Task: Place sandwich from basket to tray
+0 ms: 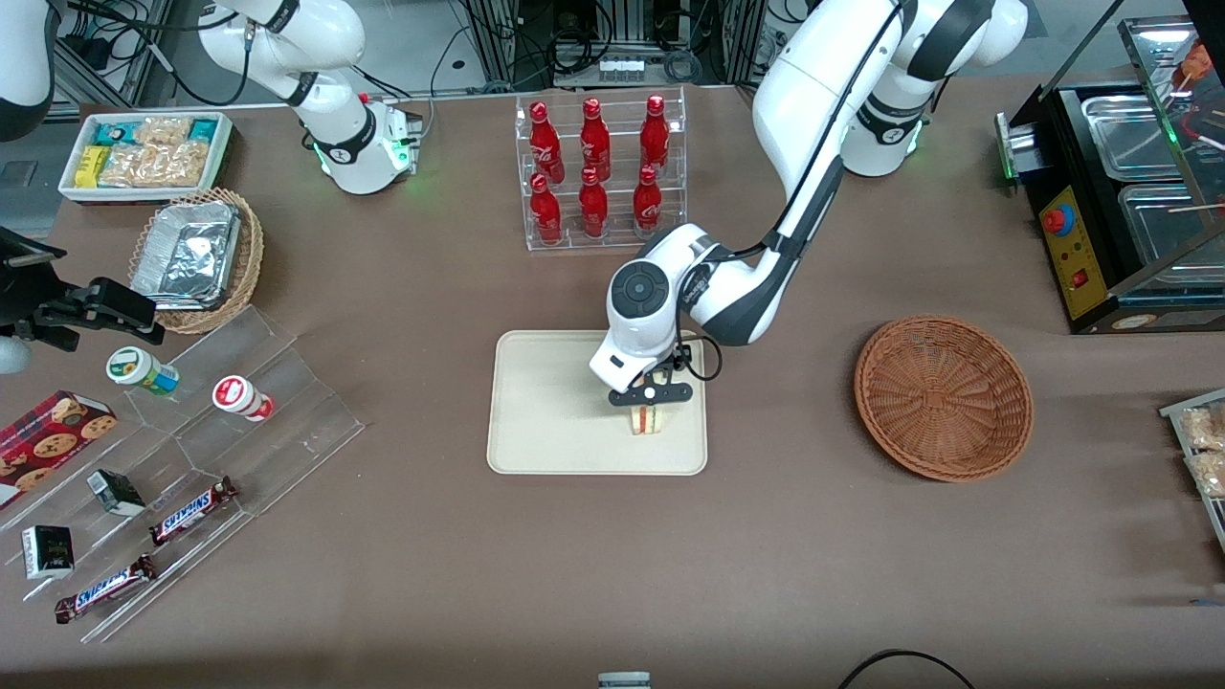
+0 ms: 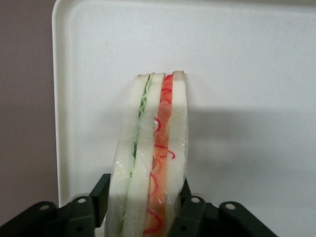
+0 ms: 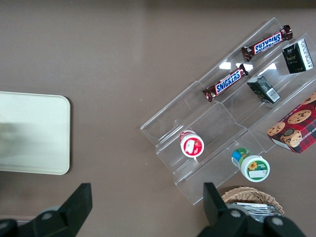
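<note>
Brown table (image 1: 459, 574) is pretty loaded — cream tray (image 1: 536, 421) mid-table under the left gripper (image 1: 652, 402), empty reddish wicker basket (image 1: 943, 397) toward the working arm's end. Cola bottle rack (image 1: 601, 172) sits farther from the camera; clear snack display (image 1: 191, 459), foil-container basket (image 1: 196, 258) and white snack bin (image 1: 148, 153) toward the parked arm's end.

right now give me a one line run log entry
gripper: shut on sandwich | over tray | basket: empty | release pending
</note>
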Controlling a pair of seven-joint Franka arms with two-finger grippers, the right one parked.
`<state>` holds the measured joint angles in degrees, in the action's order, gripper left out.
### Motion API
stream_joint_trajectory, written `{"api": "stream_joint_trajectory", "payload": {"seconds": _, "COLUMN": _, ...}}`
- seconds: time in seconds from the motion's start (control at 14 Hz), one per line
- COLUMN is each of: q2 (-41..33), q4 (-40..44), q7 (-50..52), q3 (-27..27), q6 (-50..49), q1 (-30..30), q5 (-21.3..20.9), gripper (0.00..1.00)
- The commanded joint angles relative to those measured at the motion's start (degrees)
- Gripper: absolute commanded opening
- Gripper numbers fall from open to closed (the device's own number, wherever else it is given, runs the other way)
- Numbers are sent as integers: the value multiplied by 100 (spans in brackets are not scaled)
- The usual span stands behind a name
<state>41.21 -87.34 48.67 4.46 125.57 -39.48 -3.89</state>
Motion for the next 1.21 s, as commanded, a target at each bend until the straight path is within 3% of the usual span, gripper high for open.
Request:
{"api": "stream_joint_trajectory", "payload": {"seconds": 0.0, "q2": -305, "q4": 130, "q7": 142, "q3": -86, "q6": -94, "q1": 1, "q5": -95, "gripper": 100}}
{"api": "stream_joint_trajectory", "payload": {"seconds": 0.64, "q2": -2151, "q4": 86, "q7": 37, "q3": -104, "q6": -2140, "q1": 1256, "q5": -85, "gripper": 100}}
{"api": "stream_joint_trajectory", "payload": {"seconds": 1.0, "q2": -2907, "q4": 68, "q7": -1972, "q3": -104, "q6": -3098, "q1": 2399, "q5": -77, "gripper": 100}}
{"api": "stream_joint_trajectory", "payload": {"seconds": 1.14, "q2": -3162, "q4": -36, "q7": -2326, "q3": -104, "q6": -3223, "q1": 2689, "q5": -77, "gripper": 100}}
